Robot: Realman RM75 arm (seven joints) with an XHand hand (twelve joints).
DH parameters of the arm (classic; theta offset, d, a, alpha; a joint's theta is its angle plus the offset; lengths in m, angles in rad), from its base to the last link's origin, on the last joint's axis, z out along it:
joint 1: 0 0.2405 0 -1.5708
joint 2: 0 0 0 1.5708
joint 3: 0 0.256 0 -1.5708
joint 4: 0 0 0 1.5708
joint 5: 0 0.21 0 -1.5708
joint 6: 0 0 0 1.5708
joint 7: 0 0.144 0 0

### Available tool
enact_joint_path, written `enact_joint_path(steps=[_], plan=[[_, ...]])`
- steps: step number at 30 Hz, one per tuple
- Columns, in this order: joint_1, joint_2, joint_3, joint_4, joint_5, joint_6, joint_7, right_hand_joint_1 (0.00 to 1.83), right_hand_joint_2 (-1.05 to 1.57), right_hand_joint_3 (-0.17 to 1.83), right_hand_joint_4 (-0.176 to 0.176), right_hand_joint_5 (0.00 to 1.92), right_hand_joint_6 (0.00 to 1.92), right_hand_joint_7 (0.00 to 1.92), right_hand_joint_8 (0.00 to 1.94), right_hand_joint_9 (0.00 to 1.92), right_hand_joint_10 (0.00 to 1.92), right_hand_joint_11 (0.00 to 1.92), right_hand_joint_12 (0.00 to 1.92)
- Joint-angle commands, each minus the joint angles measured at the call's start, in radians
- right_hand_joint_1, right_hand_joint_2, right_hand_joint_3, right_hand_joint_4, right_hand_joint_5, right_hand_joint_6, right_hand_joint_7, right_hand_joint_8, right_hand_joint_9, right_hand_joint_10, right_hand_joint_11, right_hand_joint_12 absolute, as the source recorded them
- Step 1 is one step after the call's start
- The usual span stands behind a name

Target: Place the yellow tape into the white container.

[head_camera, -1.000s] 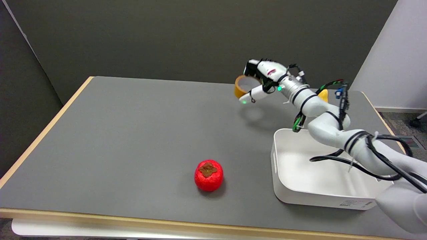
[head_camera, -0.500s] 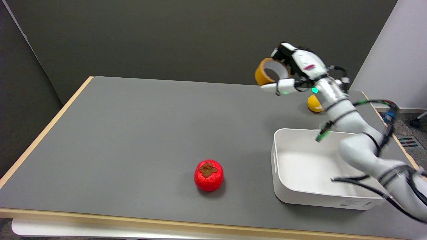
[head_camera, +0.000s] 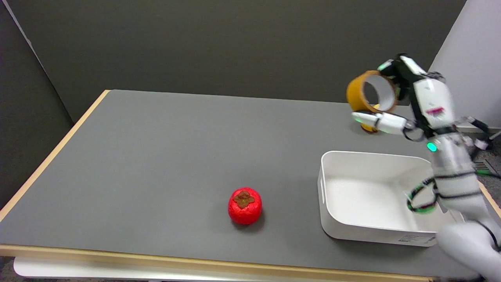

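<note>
My right hand (head_camera: 411, 102) is raised high at the right side of the picture and grips the yellow tape (head_camera: 362, 96), a roll with a white inner core, on its edge. The thumb lies under the roll and the fingers curl over its top. The tape hangs in the air beyond the far edge of the white container (head_camera: 352, 231), which sits on the table at the lower right with nothing visible inside it. The forearm runs down over the container's right end.
A red persimmon-like fruit (head_camera: 245, 206) sits on the grey table (head_camera: 156, 156) left of the container. A small yellow object (head_camera: 368, 126) lies on the table behind the container, partly hidden by the thumb.
The hand has carried the tape up and to the right, from over the table's far middle to a spot above and behind the container. The arm has swung right with it.
</note>
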Motion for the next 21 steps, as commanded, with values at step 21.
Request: enact_joint_path(steps=[21], plan=[[-0.152,-0.107,-0.455,-0.486,0.383,0.868,-0.07,1.03,1.0,0.52,-0.003,0.53,1.36,0.79,1.22,0.76,1.28,0.68,1.73]])
